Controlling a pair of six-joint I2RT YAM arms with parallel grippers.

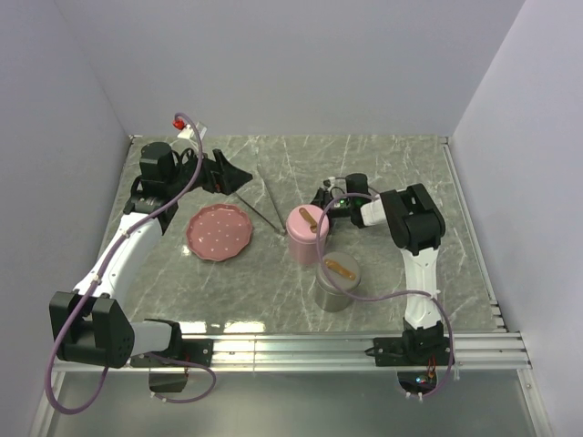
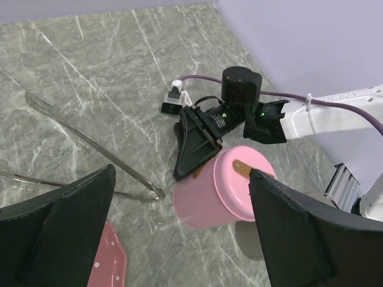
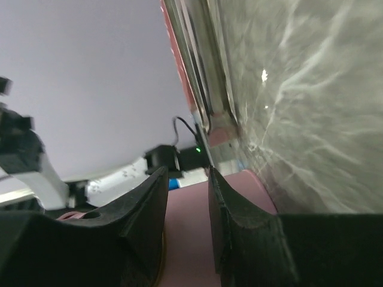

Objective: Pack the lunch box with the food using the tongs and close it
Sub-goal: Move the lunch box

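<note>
Tongs (image 2: 90,141), one pair, lay on the desk (image 1: 392,173) between plate (image 1: 219,230) and pink container (image 1: 308,235), long axis far-left to near-right, joined end toward that container. One grey container (image 1: 337,284) stood nearer. The left jaws gaped wide over the tongs' tips; the right jaws stood narrow at the pink rim, grip unclear

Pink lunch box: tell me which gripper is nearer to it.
Right. The right gripper sits against the far rim of the pink lunch box; the left gripper hangs open farther off to its left, near the open ends of the tongs.
</note>
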